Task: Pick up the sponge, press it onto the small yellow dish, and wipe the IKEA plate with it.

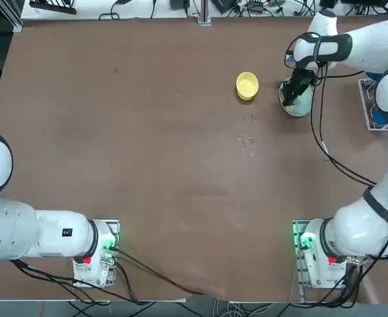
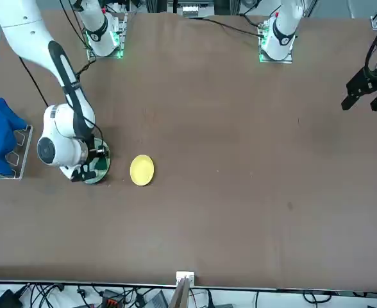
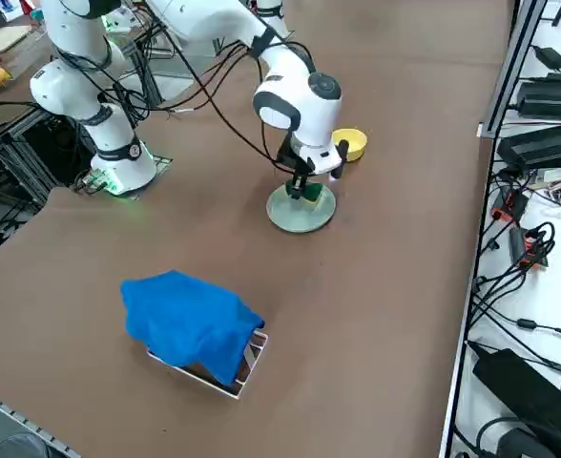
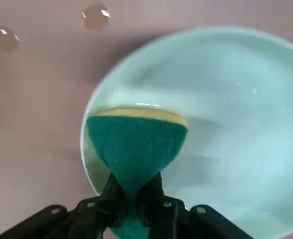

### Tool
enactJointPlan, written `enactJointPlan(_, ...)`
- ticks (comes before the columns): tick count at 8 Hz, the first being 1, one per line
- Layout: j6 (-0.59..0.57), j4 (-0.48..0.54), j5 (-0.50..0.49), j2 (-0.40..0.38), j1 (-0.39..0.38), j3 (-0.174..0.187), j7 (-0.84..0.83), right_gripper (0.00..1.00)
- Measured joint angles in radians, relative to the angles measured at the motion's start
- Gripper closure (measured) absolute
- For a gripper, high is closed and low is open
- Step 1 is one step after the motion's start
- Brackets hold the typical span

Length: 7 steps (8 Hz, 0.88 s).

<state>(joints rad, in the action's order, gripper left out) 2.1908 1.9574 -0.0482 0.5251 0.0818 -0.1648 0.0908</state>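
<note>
Sponge [image 4: 136, 144]: located at the IKEA plate [image 4: 226, 129], inside the rim, off to one side of the centre. Clenched in the right gripper [image 4: 135, 191], caught between both black fingers. Pinched narrow at the grip, fanned out wide beyond it. Dark green scouring face in plain sight from the wrist, thin yellow foam edge showing along the wide end. Looks to be in contact with the plate surface there; exact contact under the foam can't be told. Wet glints right along that foam edge.

Pale blue-green plate: flat on the brown table [image 1: 148, 152], at the robot's right side, partly covered by gripper and wrist in the top view. Broad stretch of inner surface visible from the wrist, with soft shading and a small glint.

Small yellow dish [image 1: 247, 86]: upright on the table, near the plate but apart from it, on the robot's left of it. Not touched by gripper or sponge.

Clear droplets [image 1: 248, 144] scattered on the table, on the robot's side of the yellow dish. More round drops beside the plate in the wrist view.

Farther to the robot's right: white wire rack [image 3: 252, 361] on the table, with blue cloth [image 3: 193, 322] draped over it, apart from the plate.
</note>
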Motion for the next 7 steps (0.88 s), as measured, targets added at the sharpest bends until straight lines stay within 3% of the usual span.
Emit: enactJointPlan(7,-0.034,0.064,-0.002,-0.037,0.112,0.003,0.170,0.83)
